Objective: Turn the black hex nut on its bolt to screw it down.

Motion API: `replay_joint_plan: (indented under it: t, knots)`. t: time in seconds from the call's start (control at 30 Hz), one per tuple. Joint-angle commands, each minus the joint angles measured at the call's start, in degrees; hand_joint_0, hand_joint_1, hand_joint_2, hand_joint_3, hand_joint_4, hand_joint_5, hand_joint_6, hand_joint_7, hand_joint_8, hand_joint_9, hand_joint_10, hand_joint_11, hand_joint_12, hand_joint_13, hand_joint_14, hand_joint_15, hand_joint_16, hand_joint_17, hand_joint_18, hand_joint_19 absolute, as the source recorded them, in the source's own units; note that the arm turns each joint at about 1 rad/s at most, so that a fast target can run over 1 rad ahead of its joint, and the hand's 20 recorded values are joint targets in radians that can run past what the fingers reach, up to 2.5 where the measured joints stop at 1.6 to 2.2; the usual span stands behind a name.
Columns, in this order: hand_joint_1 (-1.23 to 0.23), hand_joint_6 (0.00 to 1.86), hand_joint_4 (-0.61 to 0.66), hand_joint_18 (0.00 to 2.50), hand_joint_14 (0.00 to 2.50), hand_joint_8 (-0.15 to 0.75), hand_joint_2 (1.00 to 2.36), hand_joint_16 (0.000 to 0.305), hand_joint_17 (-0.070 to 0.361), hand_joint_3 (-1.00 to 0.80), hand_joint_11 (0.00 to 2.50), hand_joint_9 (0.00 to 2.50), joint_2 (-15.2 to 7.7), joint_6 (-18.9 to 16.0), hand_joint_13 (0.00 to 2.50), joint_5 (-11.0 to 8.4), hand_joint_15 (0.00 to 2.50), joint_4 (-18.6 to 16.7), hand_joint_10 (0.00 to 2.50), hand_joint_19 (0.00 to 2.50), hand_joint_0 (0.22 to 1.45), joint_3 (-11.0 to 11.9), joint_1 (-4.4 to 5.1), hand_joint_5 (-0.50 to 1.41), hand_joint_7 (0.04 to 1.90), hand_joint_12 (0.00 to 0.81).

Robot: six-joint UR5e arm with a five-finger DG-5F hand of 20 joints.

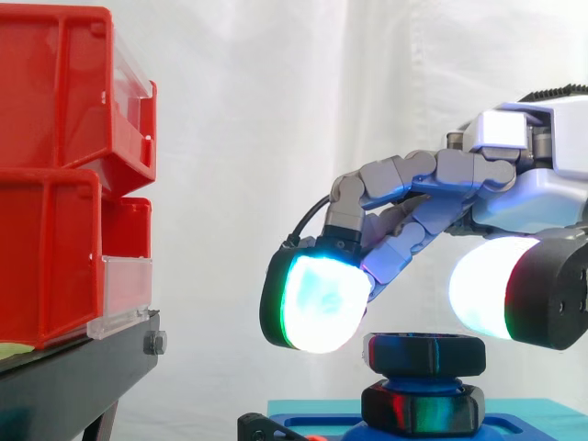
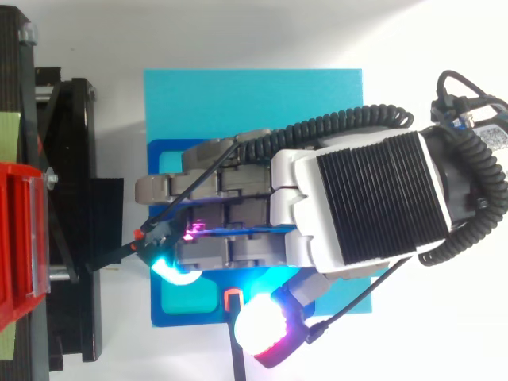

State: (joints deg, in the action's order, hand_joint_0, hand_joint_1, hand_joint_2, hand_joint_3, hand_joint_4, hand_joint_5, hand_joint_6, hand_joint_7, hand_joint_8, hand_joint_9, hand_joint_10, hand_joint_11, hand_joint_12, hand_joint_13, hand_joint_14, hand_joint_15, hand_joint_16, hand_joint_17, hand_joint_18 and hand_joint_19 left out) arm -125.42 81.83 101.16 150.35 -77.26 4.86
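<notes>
**One nut, flanked but not yet gripped**

One black nut (image 1: 423,354) sits high on the blue bolt (image 1: 415,378). A second black hex piece (image 1: 423,409) sits below it, where the bolt meets the blue base (image 1: 312,428). The base rests on a teal board (image 2: 254,103).

The robot hand (image 1: 441,175) hangs just above the nut, released and holding nothing. Its fingers are bent, with a glowing pad (image 1: 317,299) just to the nut's left and the thumb's pad (image 1: 482,289) up to its right. The finger pad looks close to the nut's edge, but I cannot tell if it touches.

To do this step well, the robot hand probably needs to drop slightly so both pads meet opposite flats squarely. Then it should pinch firmly and turn about the bolt's axis, without tilting the nut and binding the thread.

Red bins (image 1: 55,110) on a black stand (image 1: 73,377) lie well to the left. No writing on the nut, bolt or base can be read.
</notes>
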Motion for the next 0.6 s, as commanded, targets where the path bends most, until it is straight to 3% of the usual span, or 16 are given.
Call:
replay_joint_plan:
  t: [0.0, 0.17, 0.27, 0.4, 0.57]
  knots:
    - [-0.43, 0.5, 0.25, 0.43, 0.0, 0.274, 1.0, 0.039, 0.087, -0.45, 0.26, 0.73, -1.23, 0.0, 0.35, 0.0, 0.01, -2.7, 0.01, 0.44, 0.56, 0.0, 0.15, -0.07, 1.13, 0.236]
    - [-0.43, 0.5, 0.25, 0.43, 0.0, 0.272, 1.0, 0.039, 0.088, -0.45, 0.27, 0.72, -2.55, -0.79, 0.35, -0.18, 0.02, -5.25, 0.01, 0.45, 0.56, 1.41, 0.15, -0.07, 1.12, 0.239]
    - [-0.43, 0.5, 0.26, 0.44, 0.0, 0.274, 1.0, 0.039, 0.088, -0.45, 0.27, 0.72, -2.46, -1.41, 0.35, 0.17, 0.02, -2.08, 0.01, 0.45, 0.56, 3.43, 0.15, -0.07, 1.13, 0.24]
    - [-0.43, 0.5, 0.26, 0.44, 0.0, 0.273, 1.0, 0.039, 0.089, -0.45, 0.27, 0.72, -2.46, -1.23, 0.36, 0.96, 0.02, 3.1, 0.01, 0.45, 0.56, 4.22, -0.11, -0.07, 1.15, 0.242]
    - [-0.43, 0.5, 0.25, 0.44, 0.0, 0.277, 1.0, 0.039, 0.088, -0.45, 0.28, 0.73, -2.46, -0.88, 0.37, 1.05, 0.02, 3.63, 0.01, 0.45, 0.56, 4.22, -0.11, -0.06, 1.22, 0.244]
